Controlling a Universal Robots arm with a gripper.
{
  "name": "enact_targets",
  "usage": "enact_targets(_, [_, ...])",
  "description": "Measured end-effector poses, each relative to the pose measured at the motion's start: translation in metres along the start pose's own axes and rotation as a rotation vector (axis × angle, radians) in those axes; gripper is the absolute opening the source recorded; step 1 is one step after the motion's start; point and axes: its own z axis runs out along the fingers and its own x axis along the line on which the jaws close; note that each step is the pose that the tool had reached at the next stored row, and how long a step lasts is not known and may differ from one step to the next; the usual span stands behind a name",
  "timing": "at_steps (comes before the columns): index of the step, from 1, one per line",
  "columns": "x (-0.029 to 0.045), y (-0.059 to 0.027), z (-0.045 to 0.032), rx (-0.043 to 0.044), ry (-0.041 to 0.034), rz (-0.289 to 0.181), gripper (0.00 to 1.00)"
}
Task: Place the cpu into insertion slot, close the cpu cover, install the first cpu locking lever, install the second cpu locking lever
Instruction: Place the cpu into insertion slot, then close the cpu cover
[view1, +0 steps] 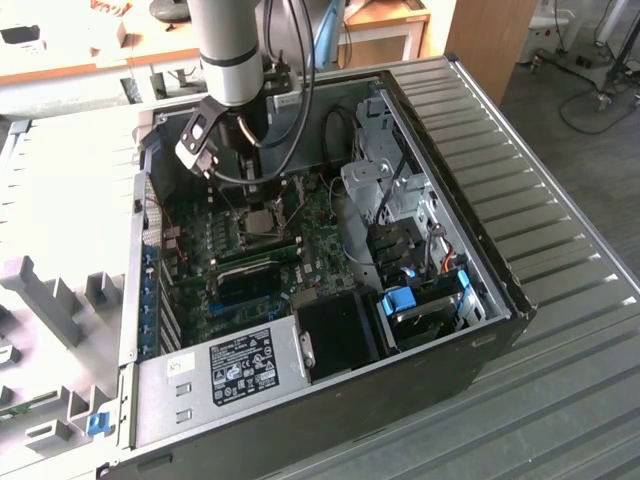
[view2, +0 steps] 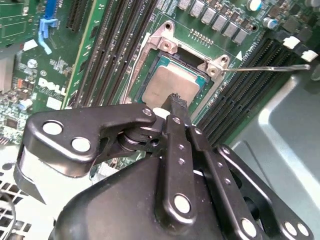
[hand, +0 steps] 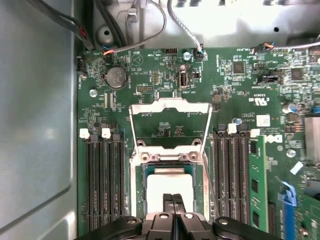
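Nearest, the gripper (hand: 174, 196) had its fingers shut tight w/ nothing between them, tips over the cpu (hand: 156, 187), contact unclear. That cpu lay flat in the insertion slot (view2: 161, 64), directly under the tips. Just beyond them the cpu cover (hand: 170, 105) stood flipped open; a locking lever (view2: 265, 68) stuck out sideways.

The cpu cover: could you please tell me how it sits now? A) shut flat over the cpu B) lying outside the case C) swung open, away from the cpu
C: in the first wrist view the cpu cover stands swung back, leaving the cpu bare.
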Motion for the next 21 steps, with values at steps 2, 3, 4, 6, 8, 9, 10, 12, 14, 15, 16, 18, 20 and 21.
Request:
enact_targets(2, [0.0,0.0003,-0.0053,-0.0001,-0.0001,0.0,0.11])
enact_targets(3, [0.0,0.0004,-0.0083,-0.0002,-0.0002,0.0,0.11])
enact_targets(4, [0.0,0.0006,-0.0114,-0.0002,-0.0005,0.0,0.11])
enact_targets(6, [0.0,0.0009,-0.0169,-0.0003,-0.0006,0.0,0.11])
enact_targets(8, [0.0,0.0011,-0.0217,-0.0004,-0.0007,0.0,0.11])
enact_targets(9, [0.0,0.0012,-0.0236,-0.0004,-0.0008,0.0,0.11])
enact_targets(10, [0.0,0.0012,-0.025,-0.0004,-0.0008,0.0,0.11])
enact_targets(12, [0.0,0.0013,-0.0264,-0.0004,-0.0007,0.0,0.11])
enact_targets(14, [0.0,0.0014,-0.0267,-0.0006,-0.0005,0.0,0.11])
enact_targets(15, [0.0,0.0014,-0.0267,-0.0007,-0.0004,0.0,0.11])
enact_targets(16, [0.0,0.0013,-0.0269,-0.0012,-0.0007,0.0,0.11])
enact_targets(18, [0.0,0.0013,-0.0269,-0.0019,-0.0007,0.0,0.11])
enact_targets(20, [0.0,0.0013,-0.0269,-0.0019,-0.0007,0.0,0.11])
enact_targets(21, [0.0,0.0014,-0.0269,-0.002,-0.0007,0.0,0.11])
